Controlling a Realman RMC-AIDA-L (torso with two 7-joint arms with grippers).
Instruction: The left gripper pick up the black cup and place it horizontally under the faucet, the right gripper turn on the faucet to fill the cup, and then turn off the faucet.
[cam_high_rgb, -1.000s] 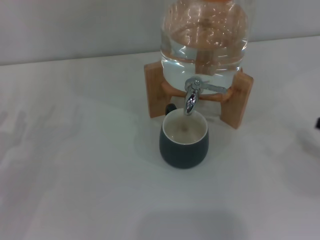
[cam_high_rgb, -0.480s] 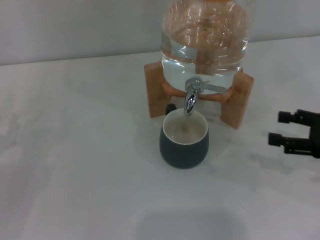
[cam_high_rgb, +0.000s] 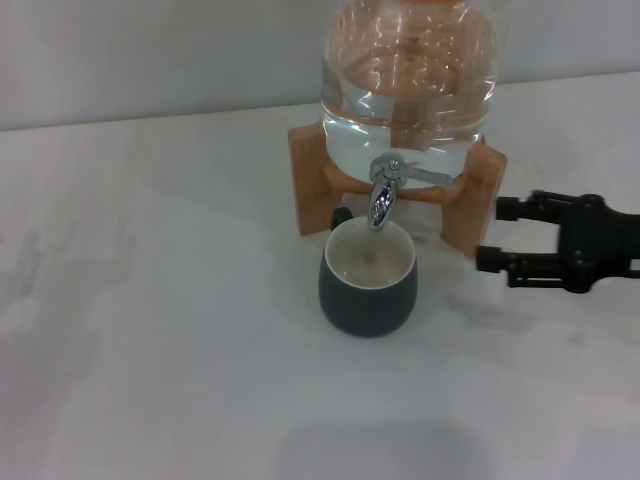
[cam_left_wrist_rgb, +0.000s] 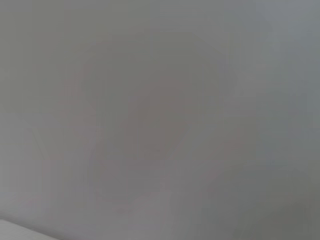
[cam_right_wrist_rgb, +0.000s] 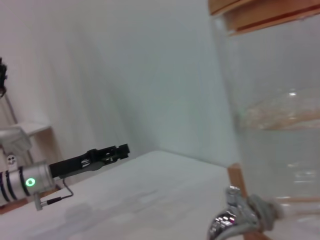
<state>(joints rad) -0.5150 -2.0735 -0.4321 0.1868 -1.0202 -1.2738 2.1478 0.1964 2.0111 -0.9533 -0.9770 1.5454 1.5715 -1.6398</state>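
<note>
The black cup (cam_high_rgb: 368, 282) stands upright on the white table, its cream inside directly below the spout of the chrome faucet (cam_high_rgb: 383, 196). The faucet is fixed to the clear glass jar (cam_high_rgb: 410, 70), and its thin lever points right. My right gripper (cam_high_rgb: 497, 233) reaches in from the right, open and holding nothing, level with the faucet and just in front of the stand's right leg. The right wrist view shows the faucet (cam_right_wrist_rgb: 235, 218), the jar (cam_right_wrist_rgb: 275, 125) and, far off, my left gripper (cam_right_wrist_rgb: 123, 149) held above the table. The left wrist view shows only a blank grey surface.
A wooden stand (cam_high_rgb: 305, 185) carries the jar, with one leg on each side of the cup. The white table (cam_high_rgb: 150, 330) spreads left and front of the cup. A grey wall runs behind.
My right gripper has come in from the right edge and moved left toward the faucet. The cup and the jar have stayed put.
</note>
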